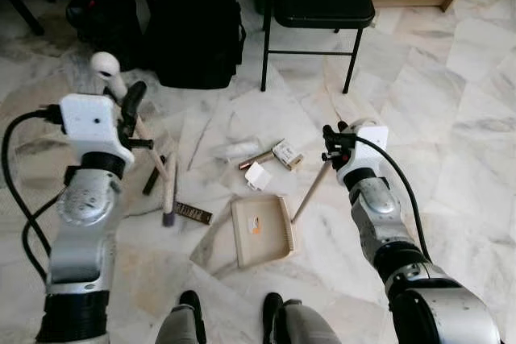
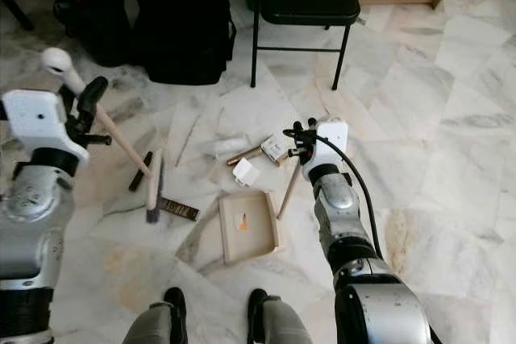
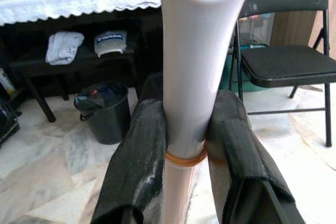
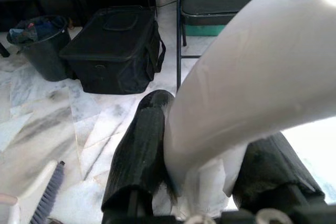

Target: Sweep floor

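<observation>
Broom (image 1: 168, 187) is light, stiff and top-slippery, clamped by your left gripper (image 1: 129, 110) near its white handle end, bristles on marble floor (image 1: 451, 118) left of the dustpan (image 1: 262, 231), whose handle your right gripper (image 1: 332, 144) grips.

One marking is partly legible: dark blue lettering on a light cap (image 3: 111, 43) lying on the low shelf (image 3: 31, 61); exact wording cannot be read.
</observation>
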Motion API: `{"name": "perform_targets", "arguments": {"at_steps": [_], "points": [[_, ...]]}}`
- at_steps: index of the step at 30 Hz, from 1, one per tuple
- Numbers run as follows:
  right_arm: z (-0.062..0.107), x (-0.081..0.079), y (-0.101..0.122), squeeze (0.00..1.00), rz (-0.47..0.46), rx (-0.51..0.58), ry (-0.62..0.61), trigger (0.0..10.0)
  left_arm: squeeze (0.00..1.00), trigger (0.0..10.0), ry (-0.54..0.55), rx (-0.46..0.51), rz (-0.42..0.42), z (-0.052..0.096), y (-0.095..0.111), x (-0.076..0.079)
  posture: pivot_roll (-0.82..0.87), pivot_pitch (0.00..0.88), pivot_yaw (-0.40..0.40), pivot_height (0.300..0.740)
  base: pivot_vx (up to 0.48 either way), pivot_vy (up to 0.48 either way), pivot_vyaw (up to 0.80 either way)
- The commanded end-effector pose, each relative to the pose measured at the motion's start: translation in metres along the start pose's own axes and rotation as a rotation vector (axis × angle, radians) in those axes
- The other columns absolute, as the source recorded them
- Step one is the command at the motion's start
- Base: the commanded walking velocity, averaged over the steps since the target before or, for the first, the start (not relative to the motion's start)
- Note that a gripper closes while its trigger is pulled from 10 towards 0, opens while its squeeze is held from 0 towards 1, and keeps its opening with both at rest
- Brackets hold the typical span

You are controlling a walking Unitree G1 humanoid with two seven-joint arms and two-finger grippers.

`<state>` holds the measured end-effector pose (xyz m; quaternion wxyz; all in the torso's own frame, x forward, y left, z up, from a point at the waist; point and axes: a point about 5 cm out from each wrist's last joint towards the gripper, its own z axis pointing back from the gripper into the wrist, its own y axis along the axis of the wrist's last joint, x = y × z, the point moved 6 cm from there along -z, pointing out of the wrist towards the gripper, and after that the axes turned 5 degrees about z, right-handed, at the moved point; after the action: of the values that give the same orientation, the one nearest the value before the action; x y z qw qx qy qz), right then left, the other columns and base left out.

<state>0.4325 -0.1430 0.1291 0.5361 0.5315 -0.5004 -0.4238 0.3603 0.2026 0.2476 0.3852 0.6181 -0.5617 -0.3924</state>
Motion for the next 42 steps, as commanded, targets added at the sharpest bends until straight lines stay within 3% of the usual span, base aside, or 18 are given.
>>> {"name": "perform_targets", "arguments": {"at_steps": [1,10,14,23,27,32,42], "points": [[0.011,-0.006,-0.028,0.0,-0.036,-0.086,0.015,10.0,0.0,10.0,-0.007,0.055,-0.026,-0.002,0.004,0.008,0.04,0.337,-0.041,0.74,0.0,0.0,0.0],[0.013,-0.004,-0.029,0.0,-0.032,-0.083,0.016,10.0,0.0,10.0,-0.041,0.028,-0.106,0.004,-0.024,0.012,0.02,0.348,-0.047,0.74,0.0,0.0,0.0],[0.015,-0.002,-0.03,0.0,-0.028,-0.083,0.017,10.0,0.0,10.0,0.03,0.055,-0.072,0.003,-0.017,0.0,0.02,0.352,-0.052,0.74,0.0,0.0,0.0],[0.016,-0.004,-0.031,0.0,-0.027,-0.082,0.026,10.0,0.0,10.0,-0.014,0.065,-0.201,0.005,-0.026,-0.004,0.01,0.367,-0.061,0.74,0.0,0.0,0.0],[0.019,-0.002,-0.033,0.0,-0.021,-0.085,0.026,10.0,0.0,10.0,-0.059,0.034,-0.277,0.012,-0.043,-0.002,-0.01,0.378,-0.068,0.74,0.0,0.0,0.0],[0.021,0.002,-0.035,0.0,-0.011,-0.088,0.028,10.0,0.0,10.0,-0.089,-0.011,-0.311,0.021,-0.06,-0.003,-0.02,0.39,-0.08,0.74,0.0,0.0,0.0],[0.024,0.006,-0.037,0.0,0.002,-0.094,0.033,10.0,0.0,10.0,-0.122,-0.129,-0.309,0.046,-0.097,-0.007,-0.04,0.405,-0.097,0.74,0.0,0.0,0.0]]}}
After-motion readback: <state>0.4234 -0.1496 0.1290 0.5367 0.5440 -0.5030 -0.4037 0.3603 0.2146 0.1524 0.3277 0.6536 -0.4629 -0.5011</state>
